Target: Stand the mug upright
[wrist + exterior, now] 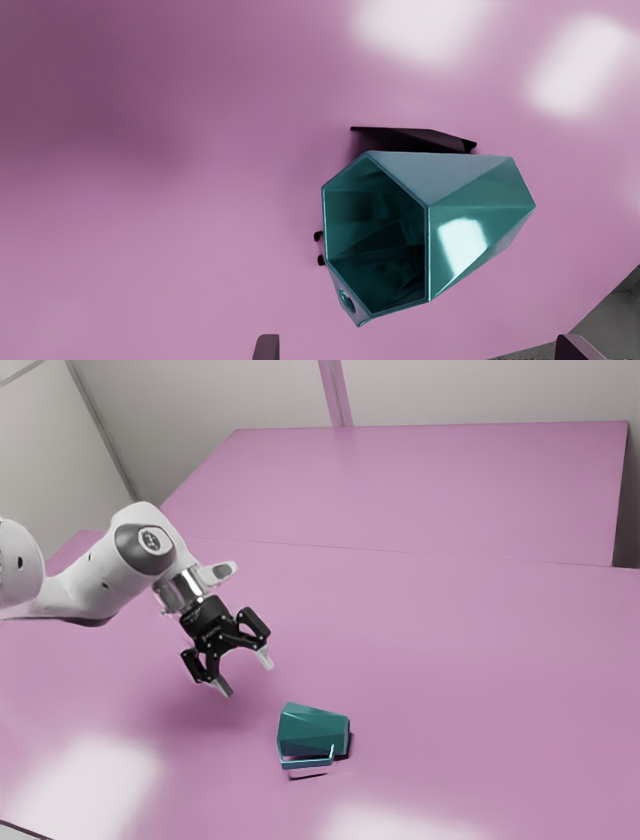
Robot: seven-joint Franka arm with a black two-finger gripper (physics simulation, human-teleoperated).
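Currently, gripper jaws wide apart, empty; mug on its side beyond them, not touching. Suggest centring jaws across its body, clear of handle, then closing gently before tilting.

Pale walls rise behind a pink table, with probably grey floor beyond.

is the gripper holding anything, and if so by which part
Nothing is held. The gripper is open, its fingers apart and clear of the mug, which lies on its side on the table.
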